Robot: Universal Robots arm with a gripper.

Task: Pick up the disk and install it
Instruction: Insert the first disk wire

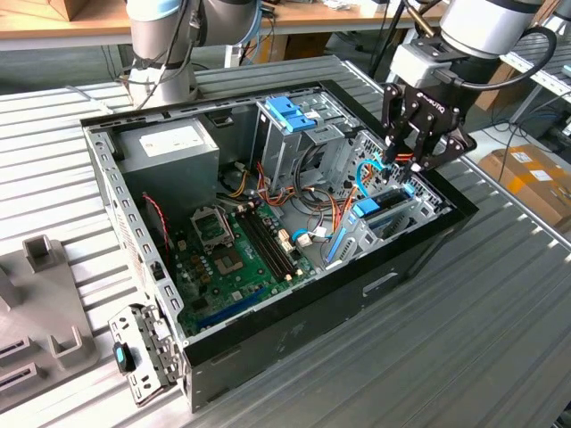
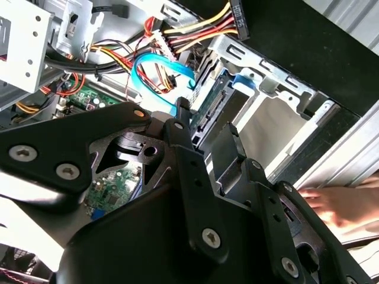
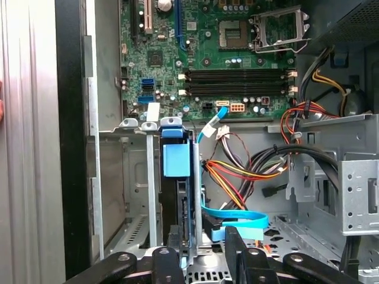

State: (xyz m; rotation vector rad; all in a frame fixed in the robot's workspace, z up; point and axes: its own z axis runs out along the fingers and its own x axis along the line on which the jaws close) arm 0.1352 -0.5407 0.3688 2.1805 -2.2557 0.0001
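First wrist view is showing the disk (image 3: pixel 177 158) standing on edge in its bay (image 3: pixel 112 195), centre-left of frame — probably stiff, weighty, shock-sensitive, best gripped across its flat sides; the gripper (image 3: pixel 204 239) is hovering above it, jaws partly open.

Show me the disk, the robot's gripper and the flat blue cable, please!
disk (image 3: pixel 176 158), first wrist view, on its blue end tab.
gripper (image 1: pixel 406 162), exterior view, midway between its black fingertips.
flat blue cable (image 3: pixel 237 217), first wrist view, on the middle of its loop.
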